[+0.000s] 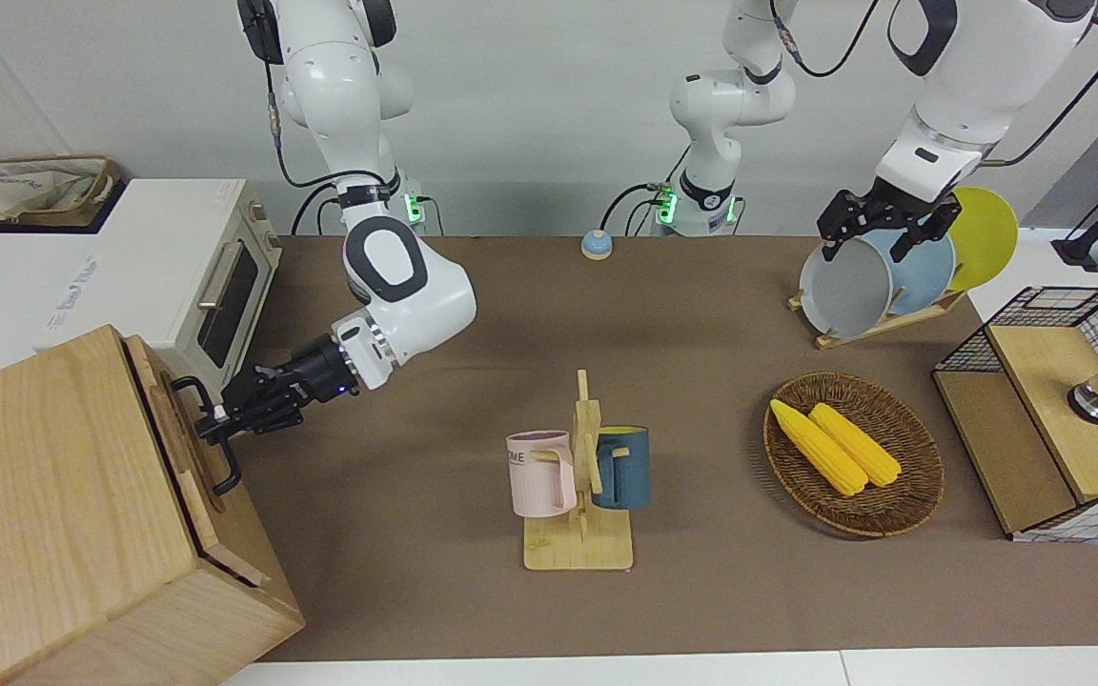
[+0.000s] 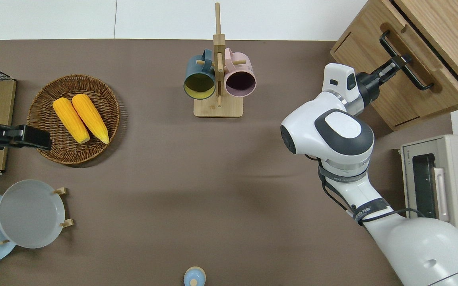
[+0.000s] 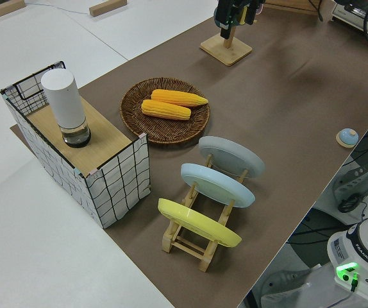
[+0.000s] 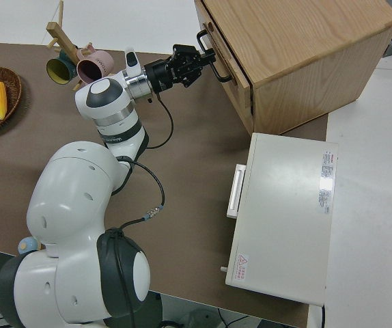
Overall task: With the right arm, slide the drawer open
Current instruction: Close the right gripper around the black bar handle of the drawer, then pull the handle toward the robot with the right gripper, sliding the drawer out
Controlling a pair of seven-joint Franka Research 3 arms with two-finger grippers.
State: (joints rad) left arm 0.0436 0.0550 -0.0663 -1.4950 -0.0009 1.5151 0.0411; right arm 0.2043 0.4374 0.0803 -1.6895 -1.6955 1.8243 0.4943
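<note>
On the brown table (image 1: 701, 381), our right gripper (image 1: 217, 419) pinches the handle (image 1: 211, 440) of the drawer (image 1: 189, 457); our left arm is parked.

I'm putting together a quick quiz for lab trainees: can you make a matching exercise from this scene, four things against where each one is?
Things:
1. right claw
2. corn cobs
3. pink mug
4. grey plate

Places:
A. in the wicker basket
B. at the drawer's black handle
C. upright in the wooden plate rack
D. hanging on the wooden mug stand

Pairs: 1-B, 2-A, 3-D, 4-C
</note>
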